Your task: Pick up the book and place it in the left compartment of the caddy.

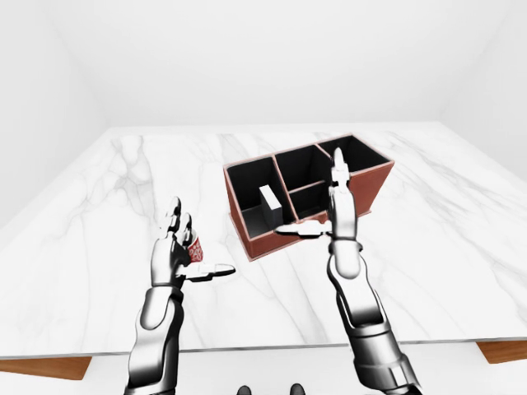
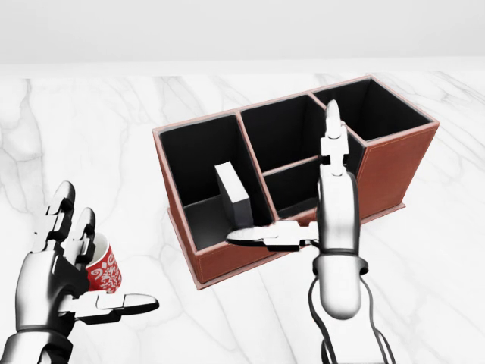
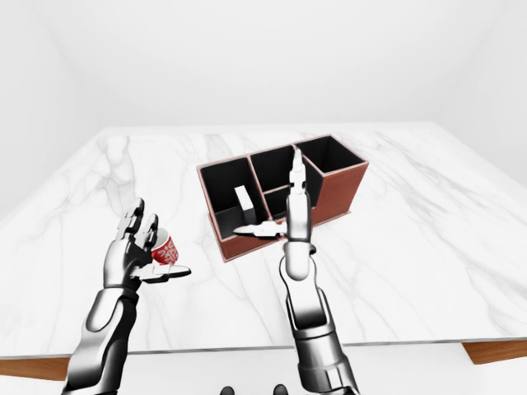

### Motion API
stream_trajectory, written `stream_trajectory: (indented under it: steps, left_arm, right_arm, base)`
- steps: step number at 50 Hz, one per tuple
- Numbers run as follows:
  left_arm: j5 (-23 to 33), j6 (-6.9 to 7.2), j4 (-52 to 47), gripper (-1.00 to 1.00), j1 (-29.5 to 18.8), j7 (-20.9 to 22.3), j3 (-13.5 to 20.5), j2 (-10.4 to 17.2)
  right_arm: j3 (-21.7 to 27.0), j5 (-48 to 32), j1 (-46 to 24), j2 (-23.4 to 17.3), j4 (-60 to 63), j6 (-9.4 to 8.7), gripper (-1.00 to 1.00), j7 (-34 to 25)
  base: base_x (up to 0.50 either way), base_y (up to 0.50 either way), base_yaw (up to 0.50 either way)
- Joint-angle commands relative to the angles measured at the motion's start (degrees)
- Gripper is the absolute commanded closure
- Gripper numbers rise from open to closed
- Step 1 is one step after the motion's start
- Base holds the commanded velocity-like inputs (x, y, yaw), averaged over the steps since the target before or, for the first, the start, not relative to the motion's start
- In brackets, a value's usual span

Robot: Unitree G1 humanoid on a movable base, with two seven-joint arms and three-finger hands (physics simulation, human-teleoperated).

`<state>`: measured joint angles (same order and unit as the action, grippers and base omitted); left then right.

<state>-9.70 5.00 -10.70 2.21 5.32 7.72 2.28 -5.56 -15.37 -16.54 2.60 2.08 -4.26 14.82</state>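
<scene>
The red-brown caddy with black compartments lies on the marble table in the middle of the head view. A white-grey book stands upright in its left compartment, with no hand touching it. My right hand is open just below the caddy's lower wall. Its fingers point up over the middle compartments and its thumb points left along the wall. My left hand is open at the lower left, empty, far from the caddy.
A red patterned cup stands on the table right behind my left hand's fingers. The white marble table spreads wide on every side; its near edge runs along the bottom of the left-eye view.
</scene>
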Motion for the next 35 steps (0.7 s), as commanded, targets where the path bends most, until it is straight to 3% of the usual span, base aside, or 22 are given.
stream_trajectory:
  steps: [1,3,16,35]
  left_arm:
    - [0.4,0.00,-0.3,-1.00,0.6,0.0,-0.3,-0.1]
    - [0.5,0.00,-0.2,-1.00,0.6,0.0,-0.3,-0.1]
    - [0.7,0.00,-1.2,-1.00,1.1,0.0,-0.4,-0.3]
    - [0.7,0.00,-2.3,-1.00,1.3,0.1,-0.5,-0.4]
  right_arm:
    - [-5.2,12.2,19.1,1.0,16.2,8.13,-1.00,-6.2]
    - [-6.3,14.2,20.3,0.5,15.3,9.26,-1.00,-8.1]
    - [-8.3,18.1,22.7,-0.3,13.5,9.26,-1.00,-12.0]
    - [-8.9,18.0,24.1,-0.8,14.8,9.26,-1.00,-11.8]
  base:
    - [0.00,0.00,0.00]
    - [0.00,0.00,0.00]
    - [0.00,0.00,0.00]
    - [0.00,0.00,0.00]
